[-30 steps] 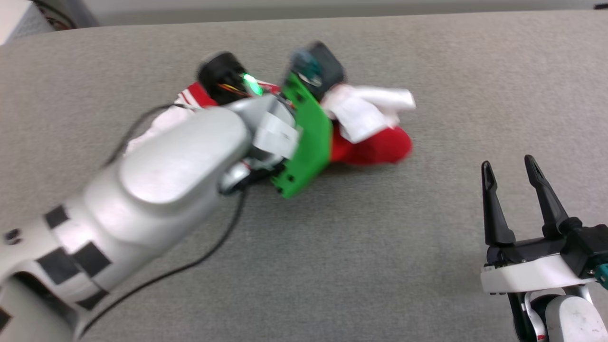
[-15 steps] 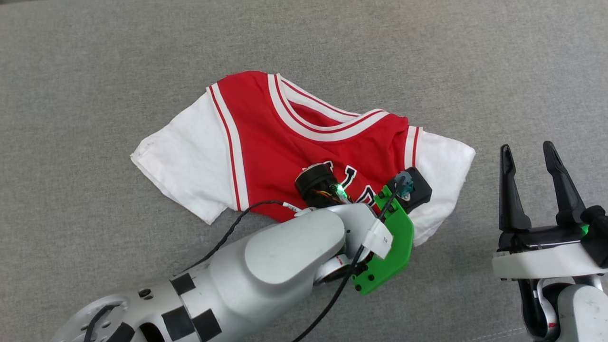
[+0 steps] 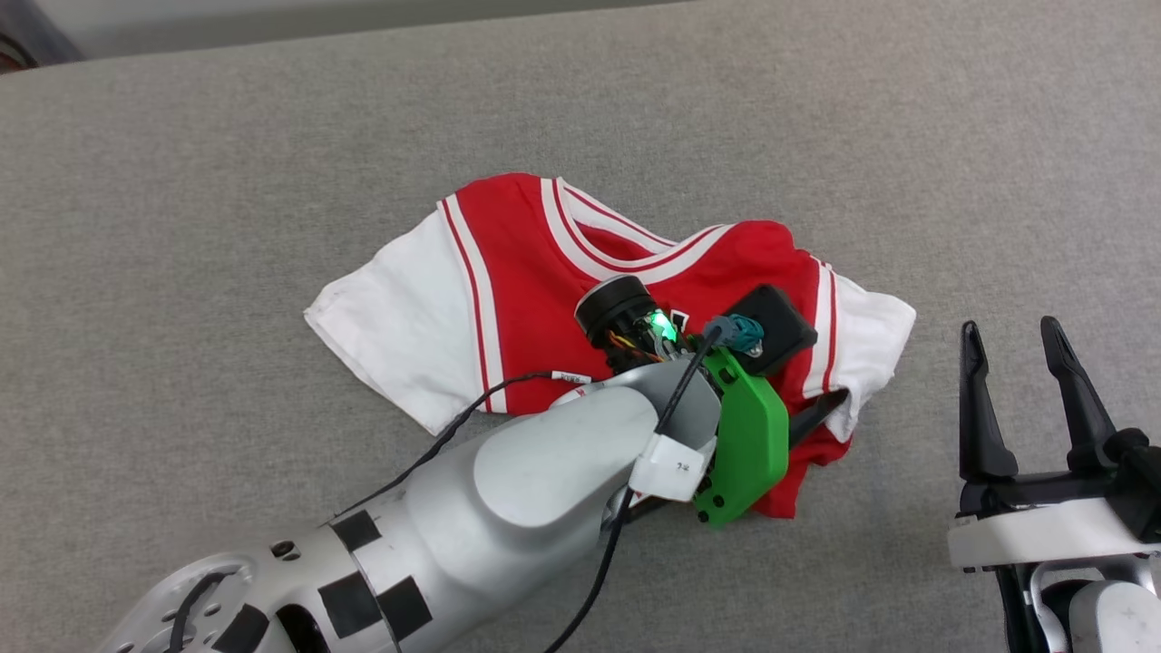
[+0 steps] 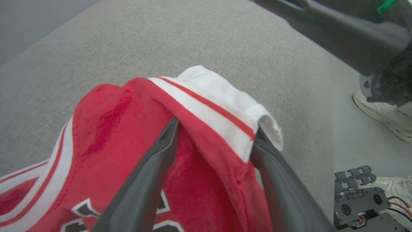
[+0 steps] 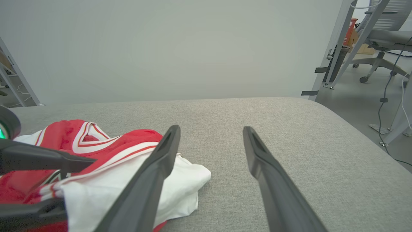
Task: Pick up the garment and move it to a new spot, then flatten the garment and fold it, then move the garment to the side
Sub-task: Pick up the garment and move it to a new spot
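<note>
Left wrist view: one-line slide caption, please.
Open left gripper straddles a raised fold of the red garment on the grey fabric surface.

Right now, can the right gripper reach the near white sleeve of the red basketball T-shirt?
Probably yes: right gripper stands open, only bare grey fabric surface between it and the white sleeve.

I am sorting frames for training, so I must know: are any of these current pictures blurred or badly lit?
Head view: sharp and evenly lit, a green light glowing near the red jersey T-shirt. Left wrist view: shirt sharp, the dark shape at upper right blurred. Right wrist view: sharp, soft light, no glare.
</note>
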{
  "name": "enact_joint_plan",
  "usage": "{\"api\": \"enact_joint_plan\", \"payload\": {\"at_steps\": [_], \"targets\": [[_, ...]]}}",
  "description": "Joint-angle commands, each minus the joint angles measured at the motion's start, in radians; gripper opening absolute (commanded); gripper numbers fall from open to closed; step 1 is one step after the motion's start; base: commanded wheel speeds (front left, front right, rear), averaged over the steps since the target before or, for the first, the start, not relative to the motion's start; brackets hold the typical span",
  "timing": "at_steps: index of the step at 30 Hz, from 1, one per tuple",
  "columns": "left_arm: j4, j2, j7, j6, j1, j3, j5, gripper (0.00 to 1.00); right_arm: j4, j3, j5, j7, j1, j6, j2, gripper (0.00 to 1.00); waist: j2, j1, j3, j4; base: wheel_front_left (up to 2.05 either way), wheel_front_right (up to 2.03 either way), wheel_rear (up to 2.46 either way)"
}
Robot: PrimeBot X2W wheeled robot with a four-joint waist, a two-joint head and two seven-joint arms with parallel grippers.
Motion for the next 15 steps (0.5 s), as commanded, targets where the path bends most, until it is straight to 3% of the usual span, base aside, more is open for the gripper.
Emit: {"api": "enact_joint_plan", "payload": {"at_steps": [1,4,7,12,15], "targets": [[0.002,0.008,-0.035,-0.002,-0.014,0.012,-0.015,1.0,0.003,-0.006,-0.01,-0.006,0.017,-0.001,0.001,1.0,-0.0001,0.0,-0.096,0.075,0.0,0.0,0.0],[0.009,0.023,-0.105,0.022,-0.012,0.04,-0.003,1.0,0.001,-0.01,-0.014,-0.006,0.036,-0.001,0.001,1.0,-0.0001,0.0,-0.134,0.101,0.0,0.0,0.0],[0.01,0.045,-0.182,0.073,0.005,0.072,0.013,1.0,0.001,-0.012,-0.019,-0.006,0.056,-0.001,0.001,1.0,-0.0001,0.0,-0.166,0.124,0.0,0.0,0.0],[0.01,0.101,-0.308,0.183,0.055,0.154,0.021,1.0,-0.001,-0.018,-0.022,-0.006,0.08,-0.001,0.001,1.0,-0.0001,0.0,-0.2,0.151,0.0,0.0,0.0],[0.0,0.148,-0.35,0.272,0.092,0.217,0.054,1.0,-0.002,-0.023,-0.023,-0.006,0.091,-0.001,0.001,1.0,-0.0001,0.0,-0.213,0.167,0.0,0.0,0.0]]}}
